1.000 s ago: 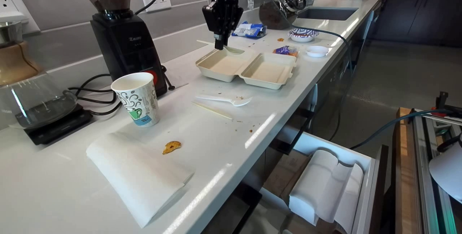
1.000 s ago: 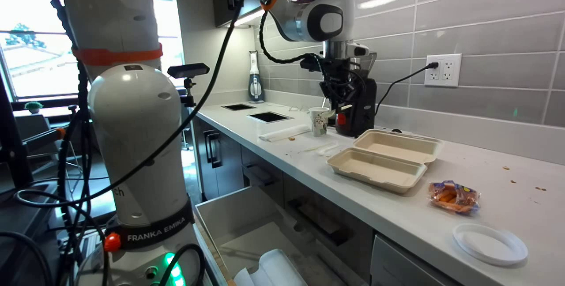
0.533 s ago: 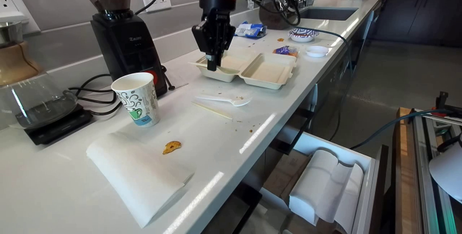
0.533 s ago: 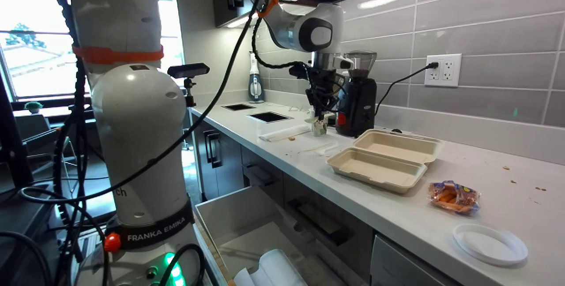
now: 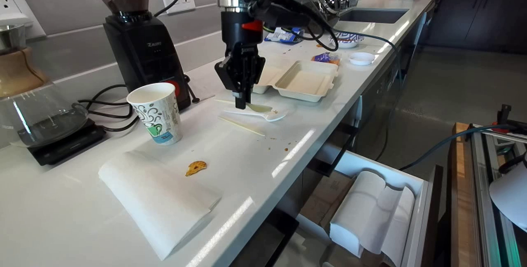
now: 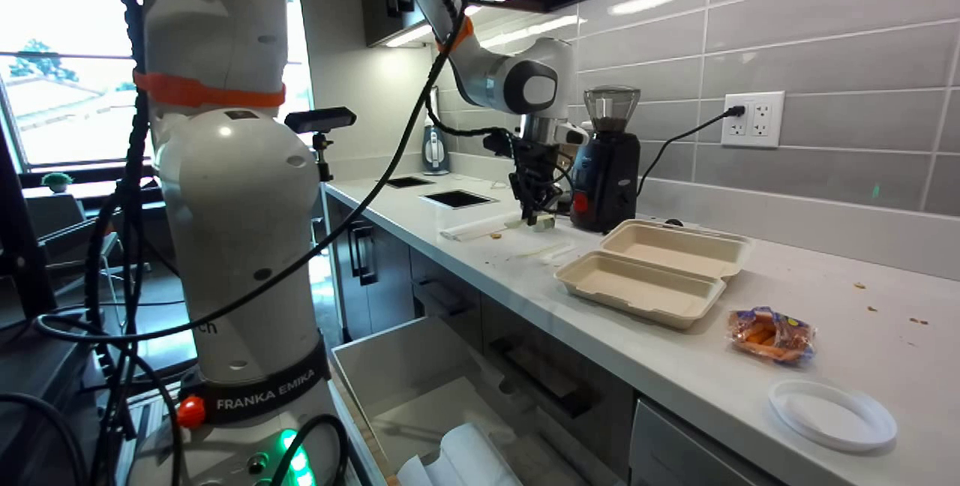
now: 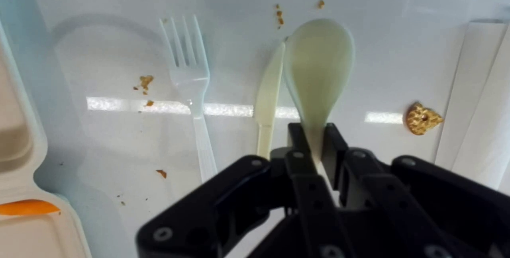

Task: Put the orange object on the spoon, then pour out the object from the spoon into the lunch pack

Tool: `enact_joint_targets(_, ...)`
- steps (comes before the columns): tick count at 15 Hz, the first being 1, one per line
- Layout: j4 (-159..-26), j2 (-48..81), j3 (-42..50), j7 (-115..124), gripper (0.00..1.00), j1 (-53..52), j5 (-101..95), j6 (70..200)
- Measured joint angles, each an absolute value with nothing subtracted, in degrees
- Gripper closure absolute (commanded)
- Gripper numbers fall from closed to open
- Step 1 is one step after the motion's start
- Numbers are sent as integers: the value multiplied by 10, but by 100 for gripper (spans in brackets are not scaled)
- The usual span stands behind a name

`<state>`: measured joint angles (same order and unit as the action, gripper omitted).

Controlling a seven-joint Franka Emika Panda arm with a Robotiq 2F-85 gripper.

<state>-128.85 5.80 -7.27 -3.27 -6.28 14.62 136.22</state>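
Pincer (image 7: 316,138) grips a bare spoon (image 7: 320,59); orange object (image 7: 28,207) sits in the lunch pack (image 7: 28,238)

Jaws stand almost together on the slim handle, just behind the bowl, and nothing else looks to be held or touched. The handle's tail runs back through the grip, while the bowl juts toward the front edge of the counter (image 5: 230,147). No food shows in that bowl (whether it faces up or down, the milky plastic leaves unclear). In both exterior views the spoon appears to hang above the counter, roughly level.

Next outward, in the wrist view, comes the knife (image 7: 269,94) – just beside the spoon on the lunch-pack side, its long axis close to the spoon's own. The fork (image 7: 192,77) lies farther that way, pointing much alike. Past both is the lunch pack, and the orange object – cut off by the edge of the view – rests inside it near the hinge. So the object lies off to the spoon's side, not ahead of its bowl.

That suggests the pouring is done and that the coming move is to lay the spoon down. If so, the knife is the thing to mind: the bowl's rim and the knife's tip nearly meet as seen from the wrist, so a small shift away from the knife seems wise before lowering.
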Motion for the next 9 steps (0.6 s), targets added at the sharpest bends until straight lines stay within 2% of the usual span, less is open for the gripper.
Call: enact_joint_targets(9, -1274, 109, -96, -25, 96, -69, 174, 1401)
